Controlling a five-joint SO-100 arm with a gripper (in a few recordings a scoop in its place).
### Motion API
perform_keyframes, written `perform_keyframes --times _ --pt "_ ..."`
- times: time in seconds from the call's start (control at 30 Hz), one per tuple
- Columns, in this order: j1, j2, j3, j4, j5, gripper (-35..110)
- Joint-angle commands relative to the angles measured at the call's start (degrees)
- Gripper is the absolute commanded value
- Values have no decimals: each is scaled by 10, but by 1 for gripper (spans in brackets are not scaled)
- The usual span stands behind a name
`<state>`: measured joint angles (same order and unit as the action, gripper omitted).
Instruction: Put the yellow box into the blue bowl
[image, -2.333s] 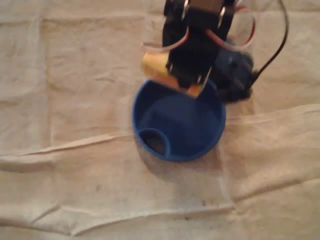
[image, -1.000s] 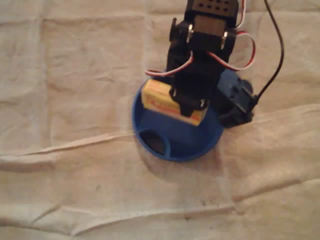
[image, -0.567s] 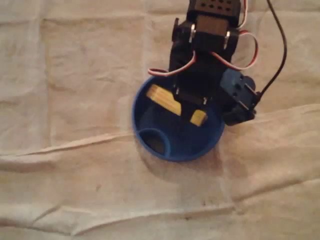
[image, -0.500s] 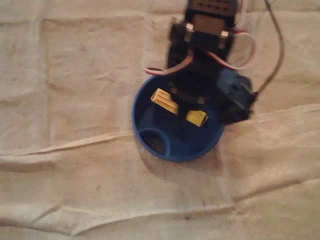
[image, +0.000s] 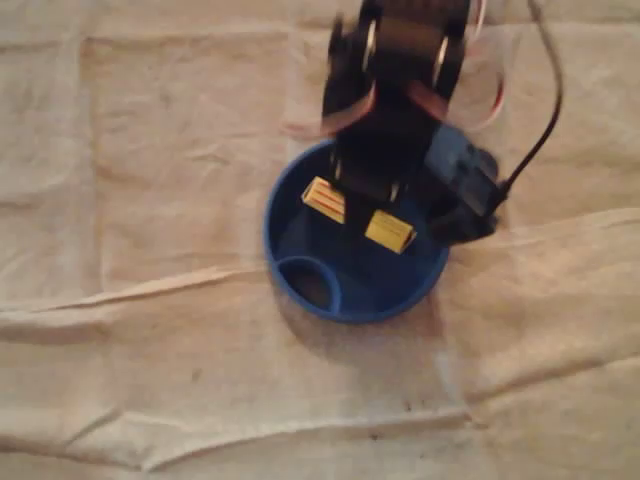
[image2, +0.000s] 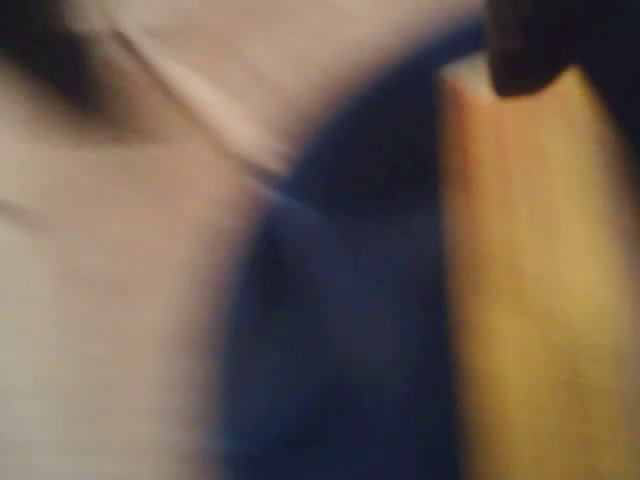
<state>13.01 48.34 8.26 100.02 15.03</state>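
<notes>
Overhead, I've got the blue bowl (image: 345, 312) near ctr of the surface (image: 150, 200), which is covered w/ creased beige cloth (image: 520, 330). The yellow box (image: 390, 230) sits inside the bowl's upper half. Its two ends show, and its middle is hidden under the black claw (image: 362, 195). The claw is blurred, so I can't tell whether it's gripping. There's a small round pocket (image: 308, 284) at the bowl's lower left. A black cable (image: 540, 140) runs to the upper right.

No lettering, number or sign can be read. The box (image: 323, 198), lying in the bowl (image: 372, 285), carries reddish stripes, possibly print, too blurred in the overhead view; the wrist view is equally soft.
</notes>
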Motion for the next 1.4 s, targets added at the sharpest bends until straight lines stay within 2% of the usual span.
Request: perform_keyframes --times 0.0,0.8,1.07,1.37 --pt "1 127 -33 8 -6 -1" --pt "-1 487 -6 11 -5 0" --pt "-5 649 160 11 -5 0" --pt "-114 882 428 4 -6 0"
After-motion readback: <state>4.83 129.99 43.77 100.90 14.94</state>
